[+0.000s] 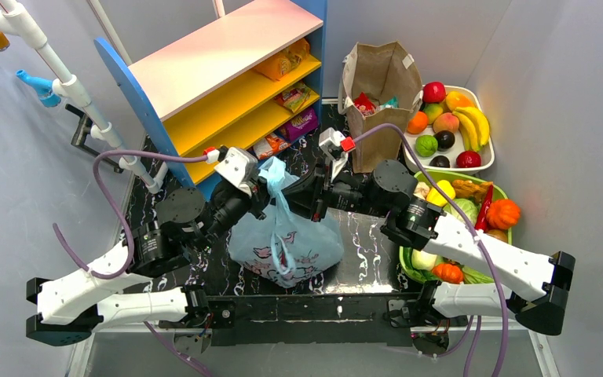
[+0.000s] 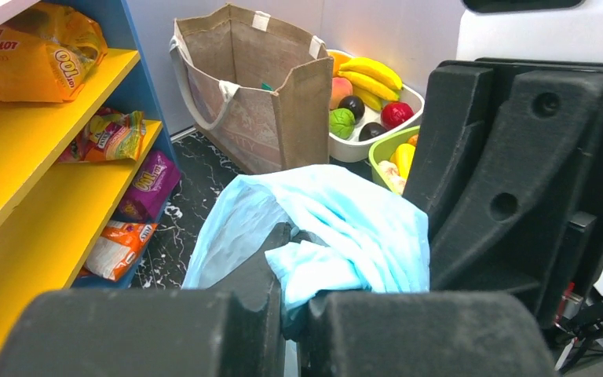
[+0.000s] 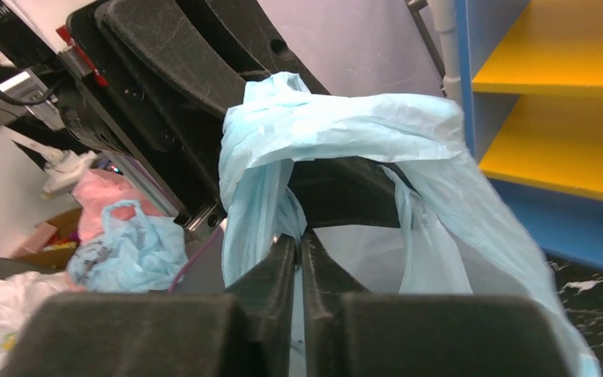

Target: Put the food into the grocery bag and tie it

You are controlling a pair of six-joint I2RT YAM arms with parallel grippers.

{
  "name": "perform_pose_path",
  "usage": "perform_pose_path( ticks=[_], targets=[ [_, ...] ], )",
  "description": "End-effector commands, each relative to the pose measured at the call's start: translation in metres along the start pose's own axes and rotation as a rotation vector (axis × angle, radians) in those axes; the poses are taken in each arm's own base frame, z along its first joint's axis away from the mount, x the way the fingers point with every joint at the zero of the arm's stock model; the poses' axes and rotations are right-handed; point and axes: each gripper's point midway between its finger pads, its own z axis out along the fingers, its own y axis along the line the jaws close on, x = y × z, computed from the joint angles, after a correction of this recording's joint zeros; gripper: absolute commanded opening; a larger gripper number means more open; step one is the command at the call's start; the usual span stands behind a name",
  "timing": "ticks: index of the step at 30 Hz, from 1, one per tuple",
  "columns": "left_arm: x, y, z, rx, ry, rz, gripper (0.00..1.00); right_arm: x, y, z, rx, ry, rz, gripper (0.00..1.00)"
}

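The light-blue grocery bag (image 1: pixel 286 236) sits bulging on the dark table between my arms, its handles pulled up to a bunch at its top. My left gripper (image 1: pixel 261 182) is shut on a fold of one handle (image 2: pixel 322 271). My right gripper (image 1: pixel 305 192) is shut on the other handle (image 3: pixel 255 208), which loops over the left gripper's black fingers (image 3: pixel 204 71). The two grippers almost touch above the bag. A pink and red print shows on the bag's side (image 1: pixel 271 255). Red and teal packets (image 1: pixel 365 104) lie in the brown paper bag.
A brown paper bag (image 1: pixel 377 86) stands behind the grippers. A blue and yellow shelf (image 1: pixel 235 86) with snack packets (image 2: pixel 137 184) is at the back left. A white tray (image 1: pixel 483 161) and a green basket (image 1: pixel 407 267) of plastic fruit and vegetables stand on the right.
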Motion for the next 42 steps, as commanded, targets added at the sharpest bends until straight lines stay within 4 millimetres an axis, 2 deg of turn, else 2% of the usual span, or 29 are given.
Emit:
perform_pose_path(
  ticks=[1,6,9,14,20,31,36,42],
  targets=[
    [0.017,-0.023,0.006,0.084,0.072,0.005,0.00,-0.059,0.013,0.005,-0.021,-0.172,-0.067,0.01],
    [0.023,-0.024,0.008,0.087,0.086,0.014,0.00,-0.058,0.006,-0.006,0.033,-0.210,-0.014,0.01],
    [0.029,-0.023,0.006,0.088,0.102,0.028,0.00,-0.051,-0.011,-0.015,0.137,-0.202,0.013,0.01],
    [0.051,-0.022,0.000,0.104,0.160,0.068,0.00,-0.038,-0.046,-0.036,0.355,-0.177,0.066,0.01],
    [0.072,-0.018,-0.007,0.104,0.187,0.086,0.00,-0.020,-0.072,-0.058,0.543,-0.123,0.123,0.01],
    [0.086,-0.015,-0.001,0.090,0.191,0.148,0.00,-0.012,-0.096,-0.078,0.742,-0.087,0.177,0.01],
    [0.091,-0.010,-0.004,0.078,0.206,0.179,0.00,-0.012,-0.112,-0.099,0.881,-0.081,0.158,0.01],
    [0.106,-0.009,-0.014,0.111,0.254,0.210,0.00,-0.010,-0.141,-0.133,1.103,-0.114,0.152,0.01]
  ],
)
